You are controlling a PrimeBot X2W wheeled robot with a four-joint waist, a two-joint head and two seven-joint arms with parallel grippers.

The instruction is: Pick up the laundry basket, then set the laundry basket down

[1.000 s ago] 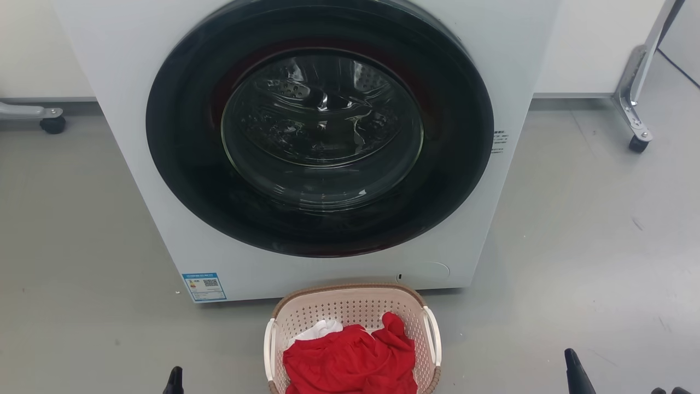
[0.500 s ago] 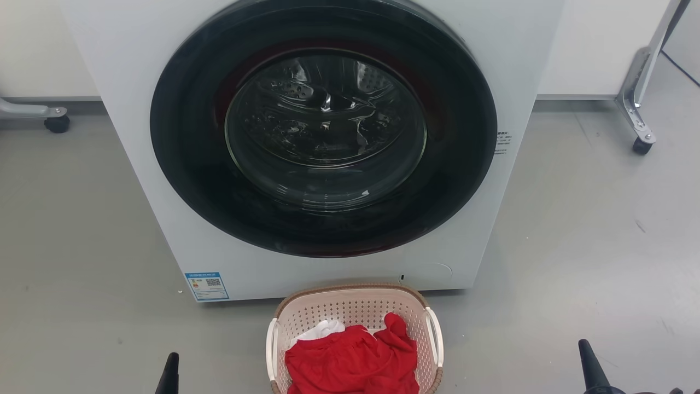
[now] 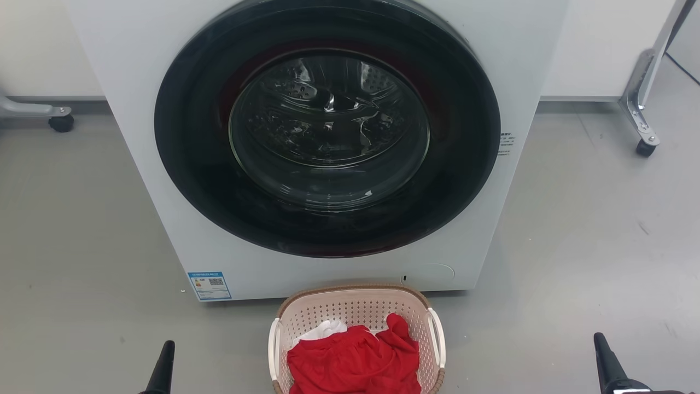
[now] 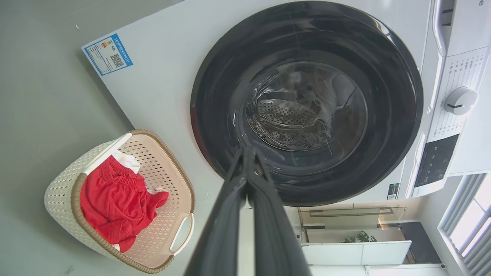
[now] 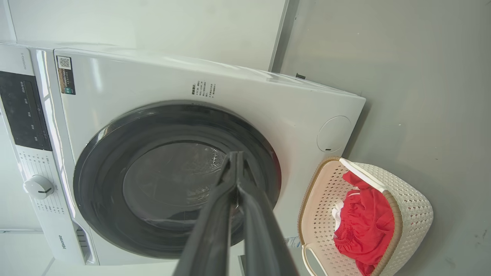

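Note:
The laundry basket stands on the grey floor just in front of the washer, pale pink-beige with a brown rim and white side handles. Red and white clothes lie inside it. My left gripper pokes up at the lower left, well to the left of the basket and apart from it. At the lower right my right gripper is farther from the basket. In the left wrist view the left gripper is shut on nothing, the basket to its left. The right gripper is likewise shut and empty, the basket to its right.
A white front-loading washer with a closed dark round door stands right behind the basket. Wheeled metal frame legs sit at the far left and far right. Bare grey floor lies on both sides of the basket.
Both gripper tips have risen further into the head view and moved outward, away from the basket. The head camera shifted slightly. The basket has not moved.

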